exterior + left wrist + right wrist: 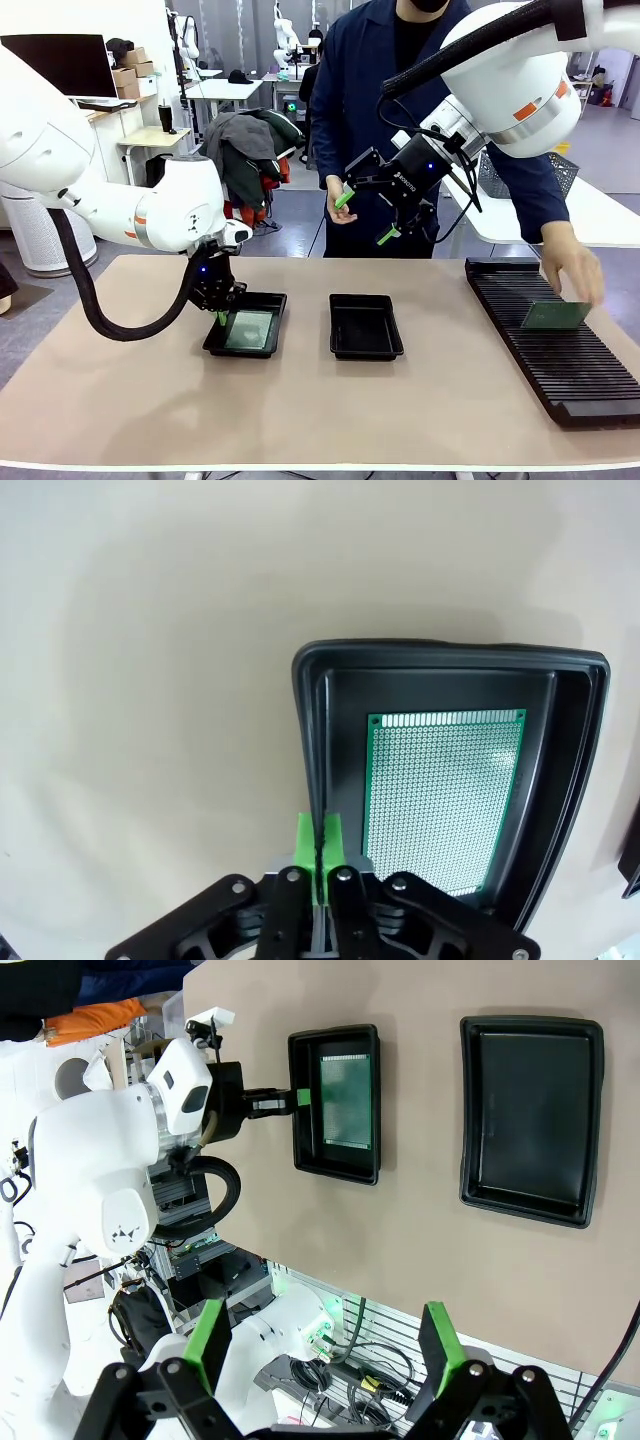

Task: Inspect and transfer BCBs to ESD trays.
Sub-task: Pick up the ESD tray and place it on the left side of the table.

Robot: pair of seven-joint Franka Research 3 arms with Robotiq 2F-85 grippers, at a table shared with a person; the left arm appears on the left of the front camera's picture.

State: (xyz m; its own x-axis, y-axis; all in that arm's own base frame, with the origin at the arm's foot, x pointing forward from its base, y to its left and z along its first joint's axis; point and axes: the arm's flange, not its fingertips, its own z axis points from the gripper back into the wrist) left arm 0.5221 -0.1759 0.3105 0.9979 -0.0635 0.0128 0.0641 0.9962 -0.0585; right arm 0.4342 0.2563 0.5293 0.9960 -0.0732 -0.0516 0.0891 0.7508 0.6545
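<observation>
I am watching the left gripper (221, 316) sitting low at the 9 o'clock edge of the left tray (280, 300), its green pads (308, 842) pressing tight together right at the tray's rim. I cannot tell whether the rim is caught between them or is just touching them. One BCB (445, 800) is lying flat on this tray's floor, perforated face up, with its gold-striped end pointing away from the wrist camera.

The middle tray (366, 298) is sitting at 3 o'clock of the left tray, apart from it, on the tan table (130, 400). The right gripper (365, 218) is hanging in the air well above the table, at about 12 o'clock of the middle tray, its fingers spread wide and gripping nothing.

At 3 o'clock of the middle tray, the long black rack (560, 365) is lying along the table's edge. The person's hand (572, 268) is reaching down to the rack and holding a second BCB (556, 315) on edge, tilted, against its slots.
</observation>
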